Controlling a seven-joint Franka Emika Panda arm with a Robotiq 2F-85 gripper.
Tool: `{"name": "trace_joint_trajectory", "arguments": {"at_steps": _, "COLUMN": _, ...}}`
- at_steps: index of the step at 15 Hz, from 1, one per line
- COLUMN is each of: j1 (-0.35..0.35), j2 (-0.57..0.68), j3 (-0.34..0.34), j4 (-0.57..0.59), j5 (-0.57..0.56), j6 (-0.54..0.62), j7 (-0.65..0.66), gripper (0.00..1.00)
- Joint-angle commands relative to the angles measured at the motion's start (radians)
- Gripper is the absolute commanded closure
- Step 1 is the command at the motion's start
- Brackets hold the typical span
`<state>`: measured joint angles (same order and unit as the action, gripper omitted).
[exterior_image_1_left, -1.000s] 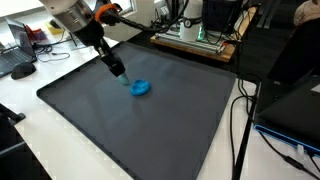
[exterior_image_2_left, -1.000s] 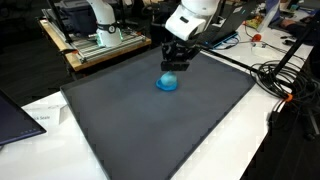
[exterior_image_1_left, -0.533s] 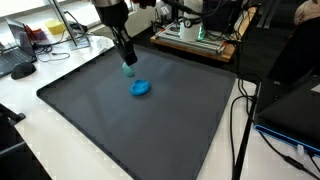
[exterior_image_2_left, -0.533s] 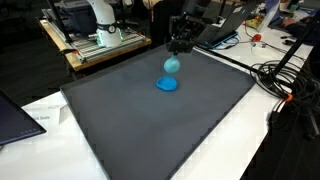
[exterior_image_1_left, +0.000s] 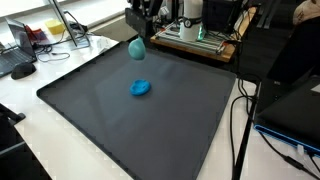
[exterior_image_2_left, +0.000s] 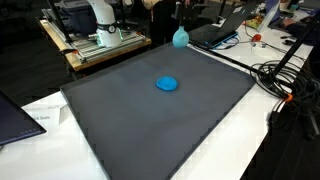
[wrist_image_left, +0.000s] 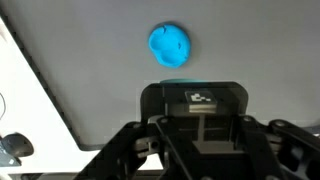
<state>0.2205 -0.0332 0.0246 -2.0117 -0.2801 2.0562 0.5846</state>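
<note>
While the teal object is held in the jaws, it hangs in the air well above the dark mat, near the mat's far edge. The jaws are set narrow on its upper part, and its rounded lower part is left free below them. In both exterior views the arm is cut off by the top of the picture, so little of it can be seen.

A blue object lies flat on the mat, alone, well apart from the teal object and lower than it. In an exterior view it is seen almost straight under the held object. In the wrist view the blue object is shown small on the grey mat, beyond the black housing. Only a thin teal edge is seen there, so the grip itself cannot be judged from this view.

The mat is laid on a white bench. Cables are hung beside the mat, and a laptop is placed behind it.
</note>
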Motion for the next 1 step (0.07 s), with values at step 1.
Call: {"name": "trace_joint_trajectory", "arguments": {"at_steps": 1, "j1": -0.039, "j2": -0.169, "j3": 0.052, "j4": -0.141, "j5": 0.032, "j6": 0.126, "j7": -0.108, "gripper": 0.78}}
